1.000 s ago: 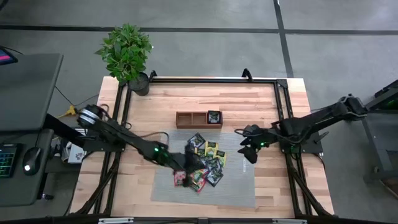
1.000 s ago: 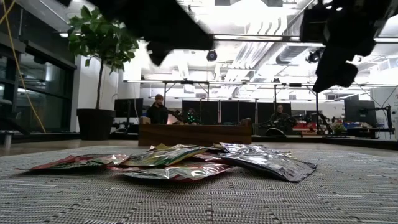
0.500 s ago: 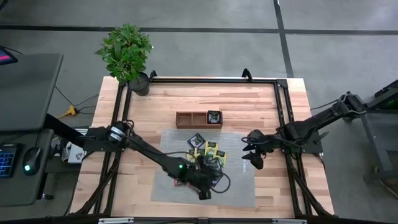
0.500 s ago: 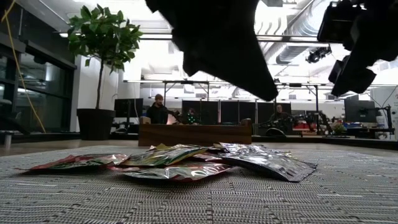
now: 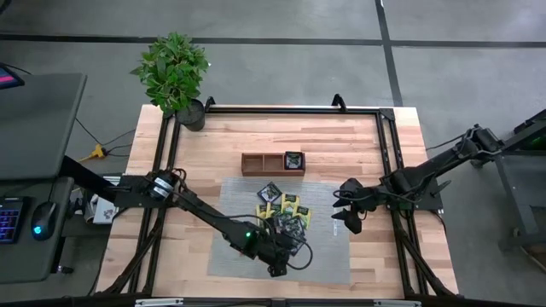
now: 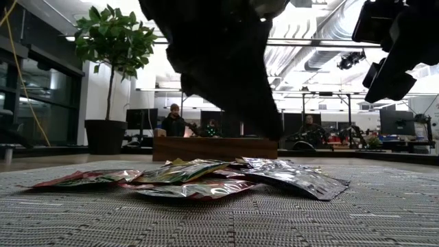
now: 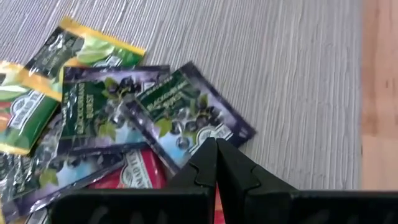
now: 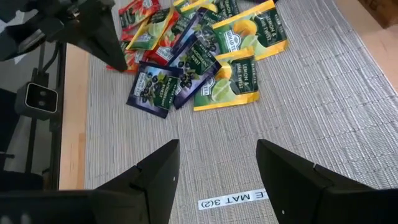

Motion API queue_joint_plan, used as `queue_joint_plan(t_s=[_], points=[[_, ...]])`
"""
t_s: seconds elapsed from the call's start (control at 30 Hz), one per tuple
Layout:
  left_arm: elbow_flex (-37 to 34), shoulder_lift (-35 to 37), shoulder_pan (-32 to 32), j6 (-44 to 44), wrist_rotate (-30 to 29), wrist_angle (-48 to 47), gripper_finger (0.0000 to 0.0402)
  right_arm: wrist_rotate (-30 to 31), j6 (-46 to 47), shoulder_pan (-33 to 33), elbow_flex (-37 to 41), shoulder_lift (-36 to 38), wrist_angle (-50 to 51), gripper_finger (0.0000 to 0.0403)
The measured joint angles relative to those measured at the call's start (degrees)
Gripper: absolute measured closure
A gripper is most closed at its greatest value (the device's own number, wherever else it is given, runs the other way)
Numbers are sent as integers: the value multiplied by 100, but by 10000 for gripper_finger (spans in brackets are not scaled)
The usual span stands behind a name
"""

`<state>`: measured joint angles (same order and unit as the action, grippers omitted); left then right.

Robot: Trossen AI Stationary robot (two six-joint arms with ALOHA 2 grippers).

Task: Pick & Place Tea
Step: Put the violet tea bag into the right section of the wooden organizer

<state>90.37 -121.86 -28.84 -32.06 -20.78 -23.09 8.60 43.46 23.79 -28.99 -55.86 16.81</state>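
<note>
tea: the pile of sachets (image 5: 284, 217) sits on the grey mat (image 5: 333, 256), towards its middle, fanned out and overlapping; red, yellow, green and dark wrappers mixed.
tea, closer: and there's the nearest dark sachet (image 7: 186, 115), flat on the mat, turned cornerwise, its long side running on a slant from the pile out to bare mat.
yellow ones: two yellow-green sachets (image 8: 239, 59) lie side by side at the pile's edge, flat, print facing up.
left gripper: left gripper (image 7: 216, 163) is down low over the near edge of the pile, fingers pressed tight together, tips just over the dark sachet; whether a red wrapper is caught between them, cannot tell.
right gripper: right gripper (image 8: 217, 171) hangs above the mat's right side, fingers spread wide, holding nothing, well apart from the pile.
tray: wooden tray (image 5: 272, 163) stands beyond the mat, one dark sachet in its right compartment.
plant: potted plant (image 5: 175, 72) at the table's far left corner.
</note>
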Motion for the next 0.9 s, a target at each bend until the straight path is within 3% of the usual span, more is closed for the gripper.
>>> queue_joint_plan(t_s=[0.4,0.63,0.77,0.9], points=[[31,-420,83,-172,210,225,401,46,66,0,-4,0,-83,194],[11,-428,116,-160,279,5,401,-360,942,108,-7,-104,-263,194],[13,-428,150,-121,151,-152,401,-361,1715,388,-7,-535,-684,194],[10,-428,149,-48,125,-144,401,-368,2208,521,-9,-1301,-1734,194]])
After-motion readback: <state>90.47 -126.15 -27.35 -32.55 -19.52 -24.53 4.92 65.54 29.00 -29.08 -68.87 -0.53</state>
